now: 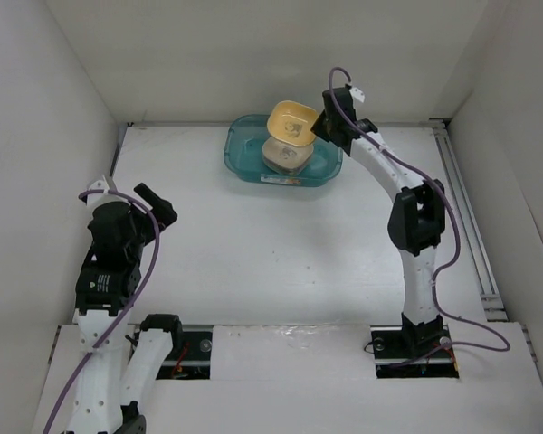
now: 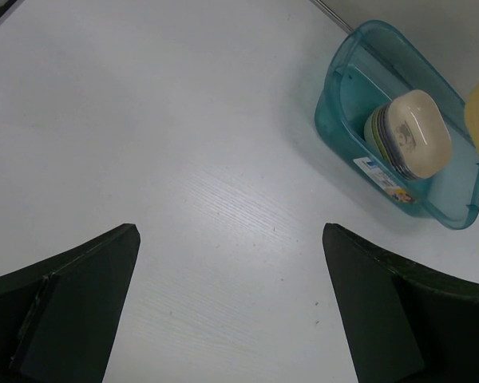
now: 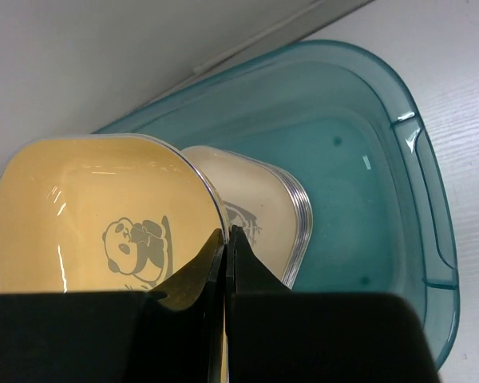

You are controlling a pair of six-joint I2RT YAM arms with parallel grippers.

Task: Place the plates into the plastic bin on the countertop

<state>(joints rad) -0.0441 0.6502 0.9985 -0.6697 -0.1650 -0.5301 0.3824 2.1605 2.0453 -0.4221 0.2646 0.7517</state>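
The teal plastic bin stands at the back middle of the white countertop. Inside it is a stack of plates with a cream plate on top. My right gripper is shut on the rim of a yellow-orange plate and holds it tilted above the stack. In the right wrist view the fingers pinch the edge of the yellow-orange plate, which has a panda print, over the cream plate in the bin. My left gripper is open and empty at the left.
White walls enclose the countertop on three sides. A metal rail runs along the right edge. In the left wrist view the bin with the stack lies far ahead, with bare surface between.
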